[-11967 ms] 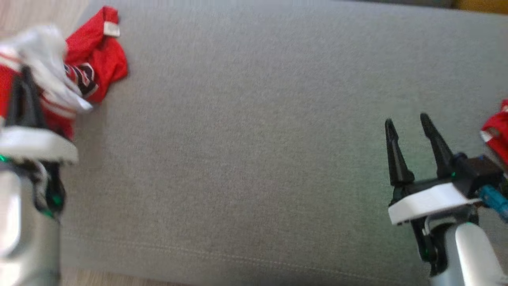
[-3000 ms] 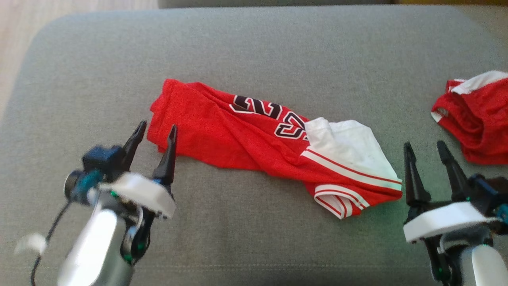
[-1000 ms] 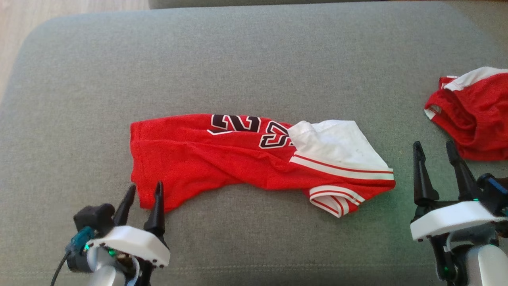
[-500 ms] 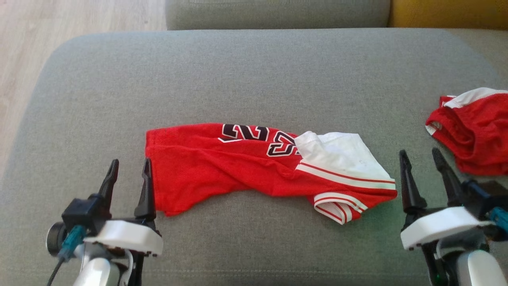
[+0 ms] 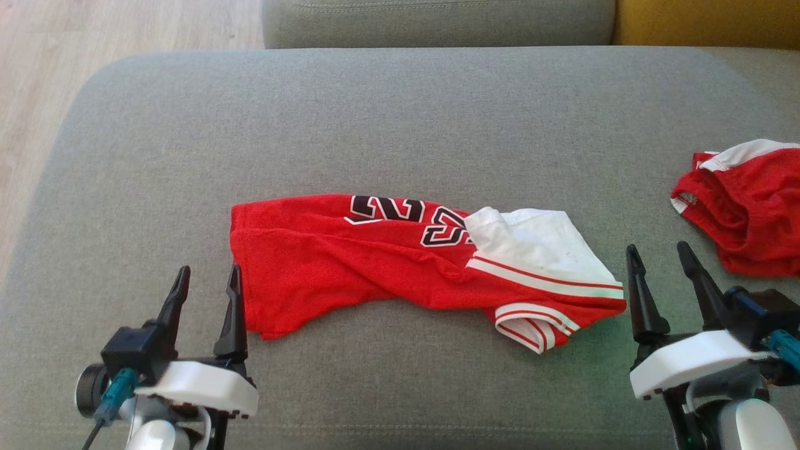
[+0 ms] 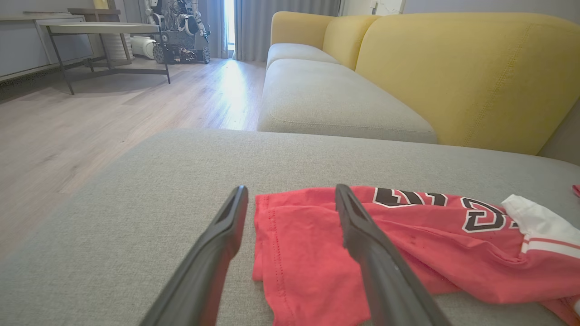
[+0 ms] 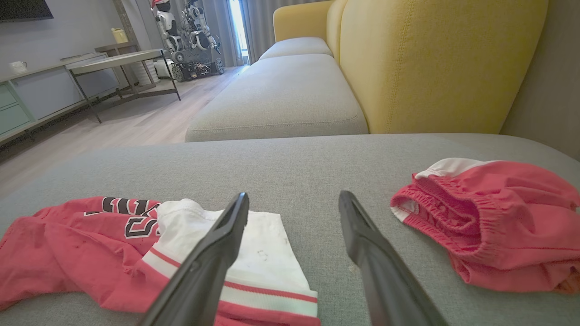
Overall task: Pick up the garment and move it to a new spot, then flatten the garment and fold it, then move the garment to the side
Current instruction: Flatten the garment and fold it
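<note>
1. The garment, a red jersey with dark numerals and a white panel, lies in a long, rumpled band across the middle of the grey cushion. Bare upholstery shows on every side, so we judge the spot gives us room to spread it out.
2. Our left gripper sits at the band's left end, fingers spread wide and holding nothing. In the left wrist view the red hem lies between the two fingers, so we are lined up to take that edge. We cannot tell whether the tips touch the cloth.
3. Our right gripper stands just beside the right end, near the striped trim, with its fingers likewise spread and empty. One gripper at each end suits pulling the band taut.
4. The cloth is doubled over itself and the white panel flops onto the red, so flattening is not yet done and folding lies ahead.
5. A second red piece lies bunched at the cushion's right edge, apart from the garment but near our right gripper. We should take care not to snag it.
</note>
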### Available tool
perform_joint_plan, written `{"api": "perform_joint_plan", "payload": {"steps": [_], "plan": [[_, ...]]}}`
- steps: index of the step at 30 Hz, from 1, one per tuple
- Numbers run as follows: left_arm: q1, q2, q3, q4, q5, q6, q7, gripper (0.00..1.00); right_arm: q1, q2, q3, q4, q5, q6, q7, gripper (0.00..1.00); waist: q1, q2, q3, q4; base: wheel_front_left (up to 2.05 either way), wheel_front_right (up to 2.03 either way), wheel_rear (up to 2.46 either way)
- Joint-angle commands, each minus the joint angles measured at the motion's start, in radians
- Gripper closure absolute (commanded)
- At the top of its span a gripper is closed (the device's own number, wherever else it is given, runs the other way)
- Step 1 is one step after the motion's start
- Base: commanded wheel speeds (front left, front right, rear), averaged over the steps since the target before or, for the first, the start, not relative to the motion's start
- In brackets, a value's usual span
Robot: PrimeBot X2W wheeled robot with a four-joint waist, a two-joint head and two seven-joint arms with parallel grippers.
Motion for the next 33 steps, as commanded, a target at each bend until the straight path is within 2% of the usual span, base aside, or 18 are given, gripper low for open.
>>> {"api": "perform_joint_plan", "payload": {"steps": [1,24,27,33], "plan": [[-0.037,0.021,0.038,-0.033,0.001,0.002,-0.012,0.0,-0.023,-0.005,0.025,-0.039,0.005,0.004,-0.003,0.0,0.0,0.0,0.001,-0.001,0.0,0.0,0.0],[-0.059,0.035,0.021,-0.033,-0.006,-0.001,-0.008,0.0,-0.03,-0.005,0.019,-0.04,0.018,0.004,-0.003,0.0,0.0,0.0,0.021,0.001,0.0,0.0,0.0],[-0.103,0.048,0.011,-0.027,-0.002,-0.023,0.003,0.0,-0.037,-0.005,0.017,-0.047,0.019,0.004,-0.003,0.0,0.0,0.0,0.04,0.005,0.0,0.0,0.0],[-0.251,0.066,0.001,0.107,-0.091,-0.131,0.138,0.0,-0.067,-0.005,0.035,-0.048,0.02,0.004,-0.006,0.0,0.0,0.0,0.095,-0.008,0.0,0.0,0.0]]}}
